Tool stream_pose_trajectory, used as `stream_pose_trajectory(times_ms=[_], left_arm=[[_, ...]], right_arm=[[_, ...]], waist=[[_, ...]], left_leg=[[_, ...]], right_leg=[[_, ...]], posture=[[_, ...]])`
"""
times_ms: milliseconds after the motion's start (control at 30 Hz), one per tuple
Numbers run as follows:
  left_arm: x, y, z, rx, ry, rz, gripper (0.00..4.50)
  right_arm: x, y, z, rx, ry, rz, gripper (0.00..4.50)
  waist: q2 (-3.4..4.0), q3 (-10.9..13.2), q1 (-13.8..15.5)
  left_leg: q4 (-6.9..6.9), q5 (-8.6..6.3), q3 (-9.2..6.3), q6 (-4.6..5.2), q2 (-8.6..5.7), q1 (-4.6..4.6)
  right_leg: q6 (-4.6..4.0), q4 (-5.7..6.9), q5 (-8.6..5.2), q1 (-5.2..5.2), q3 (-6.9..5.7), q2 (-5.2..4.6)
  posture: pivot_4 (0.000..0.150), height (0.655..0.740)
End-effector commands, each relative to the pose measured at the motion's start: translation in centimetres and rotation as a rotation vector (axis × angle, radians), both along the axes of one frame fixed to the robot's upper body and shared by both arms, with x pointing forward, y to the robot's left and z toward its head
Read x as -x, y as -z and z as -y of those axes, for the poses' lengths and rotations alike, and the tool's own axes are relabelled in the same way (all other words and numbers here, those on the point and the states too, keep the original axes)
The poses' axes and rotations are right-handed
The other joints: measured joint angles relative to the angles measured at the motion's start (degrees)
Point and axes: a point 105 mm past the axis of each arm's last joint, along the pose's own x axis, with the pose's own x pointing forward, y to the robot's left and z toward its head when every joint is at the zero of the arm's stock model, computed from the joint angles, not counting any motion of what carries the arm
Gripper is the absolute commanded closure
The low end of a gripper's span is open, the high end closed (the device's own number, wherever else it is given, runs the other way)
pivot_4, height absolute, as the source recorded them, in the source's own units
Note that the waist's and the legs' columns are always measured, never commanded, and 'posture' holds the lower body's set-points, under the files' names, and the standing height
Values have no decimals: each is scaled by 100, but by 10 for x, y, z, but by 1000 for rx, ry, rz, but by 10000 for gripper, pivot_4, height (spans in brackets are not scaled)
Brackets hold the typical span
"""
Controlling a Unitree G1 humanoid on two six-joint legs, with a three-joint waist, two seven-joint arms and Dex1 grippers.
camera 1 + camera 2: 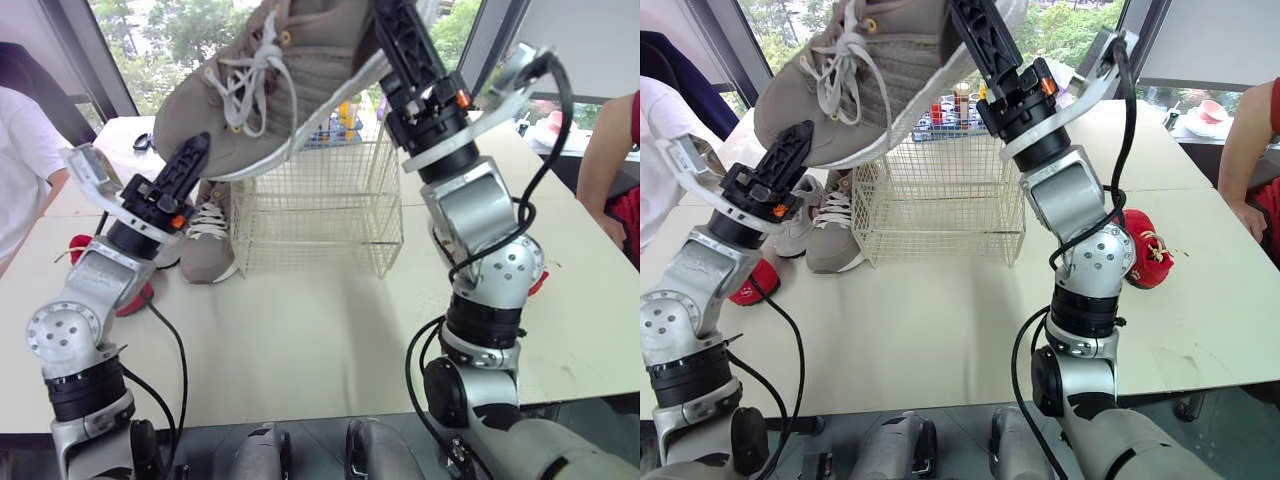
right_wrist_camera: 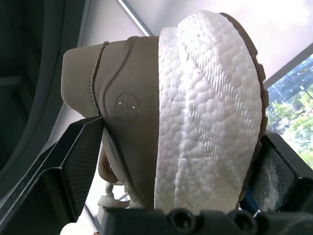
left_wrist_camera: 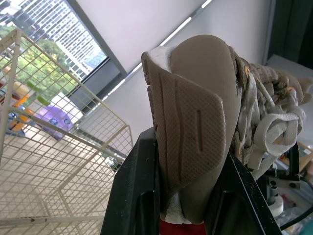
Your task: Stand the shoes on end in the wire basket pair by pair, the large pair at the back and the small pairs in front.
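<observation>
I hold the large taupe sneaker (image 1: 300,70) above the wire basket (image 1: 320,215) at 12 o'clock, left gripper (image 3: 188,161) clamped on its toe, right gripper (image 2: 181,147) clamped on its heel. If my arms move unevenly while tipping it upright, it could twist loose, or its laces (image 1: 250,80) could snag the basket.

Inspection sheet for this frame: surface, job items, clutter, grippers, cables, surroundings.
Surface: pale table, flat.
Job's things: large taupe lace-up sneaker held above cream wire basket; matching sneaker on table left of basket; small red shoe beside each arm.
Clutter: blue crate of bottles behind basket.
Grippers: left gripper shut on sneaker's toe; right gripper on its heel.
Cables: black cables loop along both arms.
Surroundings: windows; person in white at left, person's arm at right.
</observation>
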Motion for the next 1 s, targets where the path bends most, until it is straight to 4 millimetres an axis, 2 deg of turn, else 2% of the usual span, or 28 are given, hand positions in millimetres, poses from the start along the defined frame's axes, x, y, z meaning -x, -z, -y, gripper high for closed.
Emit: stream_pose_trajectory(times_ms=[33, 167, 367, 467, 700, 1000], left_arm=[[3, 7, 12, -126, 11, 5, 40580], [2, 3, 9, -133, -4, 21, 40580], [2, -27, 0, 54, 4, 77, 40580], [3, -34, 2, 98, 22, 86, 40580], [4, -36, 9, 137, 60, 83, 40580], [5, -23, 11, 102, 62, 51, 40580]], right_arm=[[16, -25, 6, -23, 24, 123, 573], [16, -13, -3, 68, 24, 132, 573], [17, 8, -10, 152, 23, 117, 573], [20, 18, -17, 186, 7, 110, 573], [20, 33, -34, 237, 1, 107, 573], [14, 22, -25, 196, 47, 125, 573]], waist=[[0, 0, -10], [0, 0, -47], [1, 0, -58], [1, 0, -68], [1, 0, -67], [1, 0, -62]], left_leg=[[0, 0, 0, 0, 0, 0], [-1, 0, -2, 0, 0, -3], [-2, -1, -2, 2, 0, -5], [-6, -2, -2, 2, 1, -5], [-7, -2, -2, 2, 4, -5], [-7, -2, -2, 3, 3, -8]], right_leg=[[0, -1, 0, 0, 0, 0], [0, -6, 0, 0, -2, 0], [0, -11, 0, 0, -2, -2], [1, -18, 0, 0, -3, -1], [1, -21, 0, 0, -3, 4], [1, -37, 0, 6, -4, 4]], posture=[[1500, 7400], [1500, 7400], [1500, 7400], [1500, 7400], [1500, 7400], [1500, 7400]])
